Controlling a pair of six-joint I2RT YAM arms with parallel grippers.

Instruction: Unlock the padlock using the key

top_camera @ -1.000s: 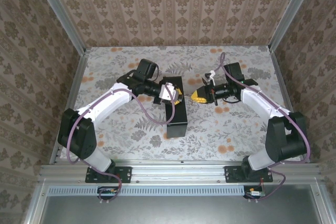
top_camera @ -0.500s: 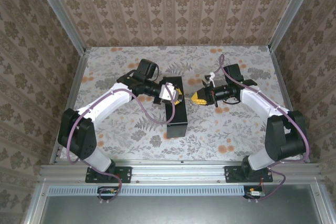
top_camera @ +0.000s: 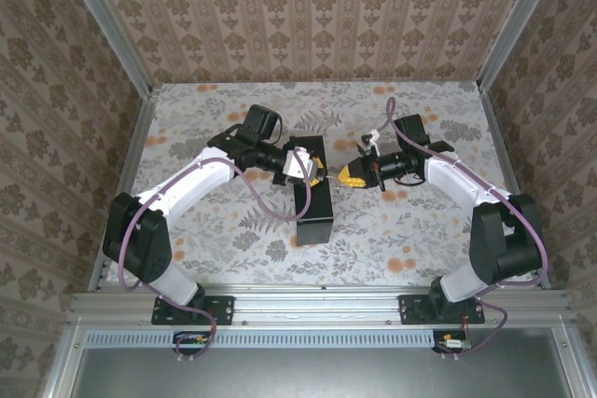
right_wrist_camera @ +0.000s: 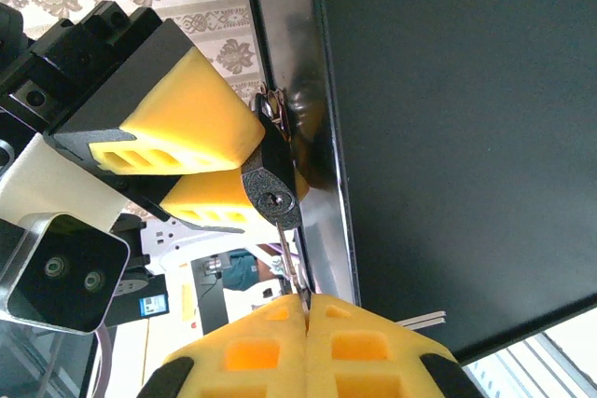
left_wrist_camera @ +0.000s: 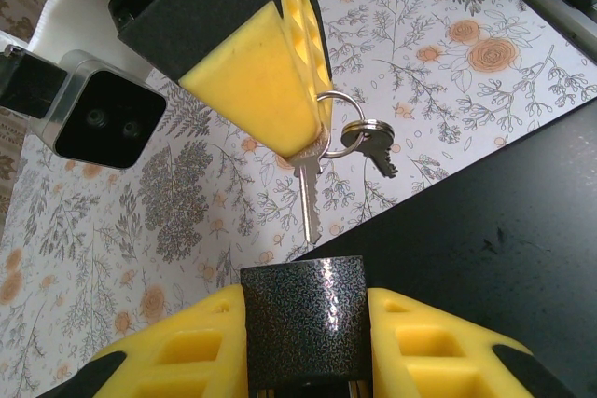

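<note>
My left gripper [left_wrist_camera: 303, 297] is shut on the padlock [left_wrist_camera: 303, 323], a small block whose visible face is dark and speckled, gripped between the yellow pads. It hangs at the edge of the black box [top_camera: 308, 195]. In the right wrist view the padlock [right_wrist_camera: 273, 195] turns its keyhole face toward me. My right gripper [right_wrist_camera: 306, 305] is shut on the key [right_wrist_camera: 289, 263], whose blade points at that face, the tip just under the keyhole. In the left wrist view the key [left_wrist_camera: 309, 200] ends just short of the padlock, and a spare key [left_wrist_camera: 375, 148] dangles from its ring.
The box lies lengthwise mid-table on the floral cover [top_camera: 401, 230], between both arms. Patterned walls with aluminium posts [top_camera: 508, 25] close off the back and sides. Open floral surface lies left and right of the box.
My right gripper has barely moved with the key, and the gap to the padlock looks about the same. The left arm and padlock have stayed put.
</note>
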